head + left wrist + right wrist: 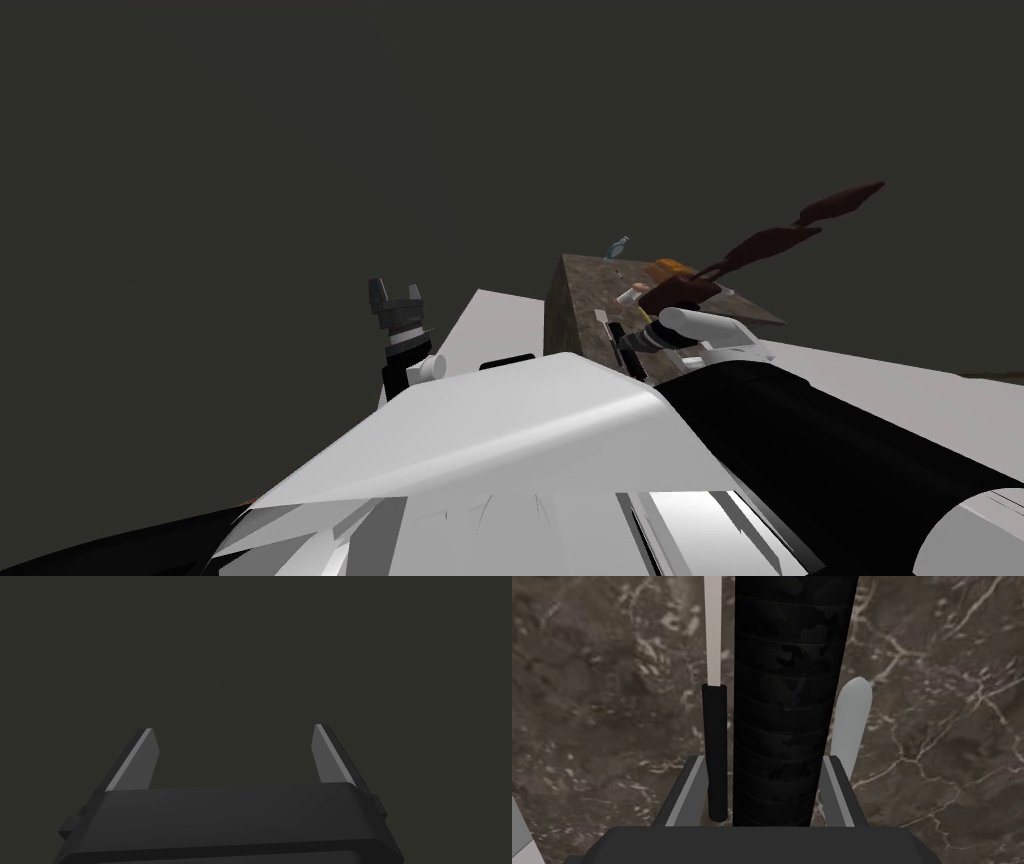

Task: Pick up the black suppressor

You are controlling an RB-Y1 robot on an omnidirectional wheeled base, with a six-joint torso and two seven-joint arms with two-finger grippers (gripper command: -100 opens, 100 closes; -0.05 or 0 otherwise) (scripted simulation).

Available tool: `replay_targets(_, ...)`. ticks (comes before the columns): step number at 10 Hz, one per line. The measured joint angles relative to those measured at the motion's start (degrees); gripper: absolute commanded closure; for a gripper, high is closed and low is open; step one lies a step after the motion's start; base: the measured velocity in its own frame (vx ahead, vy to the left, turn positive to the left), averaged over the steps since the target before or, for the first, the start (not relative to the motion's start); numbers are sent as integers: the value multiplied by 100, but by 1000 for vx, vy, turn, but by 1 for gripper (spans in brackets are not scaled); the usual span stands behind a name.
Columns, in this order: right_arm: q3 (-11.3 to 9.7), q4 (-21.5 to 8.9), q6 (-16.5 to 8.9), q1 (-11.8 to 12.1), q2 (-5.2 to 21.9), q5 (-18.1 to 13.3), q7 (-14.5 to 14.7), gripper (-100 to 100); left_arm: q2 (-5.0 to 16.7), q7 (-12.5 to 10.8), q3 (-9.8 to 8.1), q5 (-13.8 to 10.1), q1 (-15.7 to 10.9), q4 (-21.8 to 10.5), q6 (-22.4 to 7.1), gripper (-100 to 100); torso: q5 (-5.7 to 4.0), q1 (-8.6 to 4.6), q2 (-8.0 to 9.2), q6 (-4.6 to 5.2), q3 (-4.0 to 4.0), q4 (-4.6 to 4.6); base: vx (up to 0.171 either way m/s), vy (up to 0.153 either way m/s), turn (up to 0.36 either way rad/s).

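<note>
Grasp not yet made on the black suppressor [792,676]; closing the fingers comes next.

My right gripper [764,758] reaches down over the near edge of the brown marble table [937,726], ahead and to my right. Its fingers are drawn in narrower than their open stance, and they stand around the ribbed black suppressor, which runs up from the palm between them. I judge the hold not yet set, so the suppressor has not left the stone. A thin tool with a black handle and white shaft [717,751] lies just beside it, against one finger, and a white rounded piece [854,706] sits by the other. The next move calls for closing the fingers on the suppressor without dragging that tool along. My left gripper [232,728] hangs spread wide, off to the left.
</note>
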State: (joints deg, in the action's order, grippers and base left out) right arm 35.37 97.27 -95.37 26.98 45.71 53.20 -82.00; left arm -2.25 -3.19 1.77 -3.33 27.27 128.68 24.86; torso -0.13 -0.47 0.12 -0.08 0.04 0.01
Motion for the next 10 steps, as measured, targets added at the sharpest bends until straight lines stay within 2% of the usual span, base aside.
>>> replay_targets(3, 3, 4, -2, -5, -1, 7, -5, 100, 0, 0, 0, 0, 0, 0, 0, 0, -9, -17, -16, 2, -12, -8, 0, 0, 0)
replay_targets(4, 2, 4, -2, -5, -1, 6, -5, 0, 0, 0, 0, 0, 0, 0, 0, 0, -9, -17, -17, 2, -12, -8, 0, 0, 0)
replay_targets(5, 2, 4, -2, -5, -2, 6, -5, 100, 0, 0, 0, 0, 0, 0, 0, 0, -9, -17, -17, 2, -12, -8, 110, -18, -344)
replay_targets(8, 124, 232, -16, 294, -17, 170, 299, 100, 0, 0, -1, 0, 3, 1, 1, 0, -5, -18, -84, 3, -50, -21, 190, -3, -253)
replay_targets(10, 216, 434, -7, 518, -48, 281, 517, 100, 0, 0, -1, 0, 3, 1, 1, 0, -5, -17, -77, 0, -47, -20, 157, 4, -194)
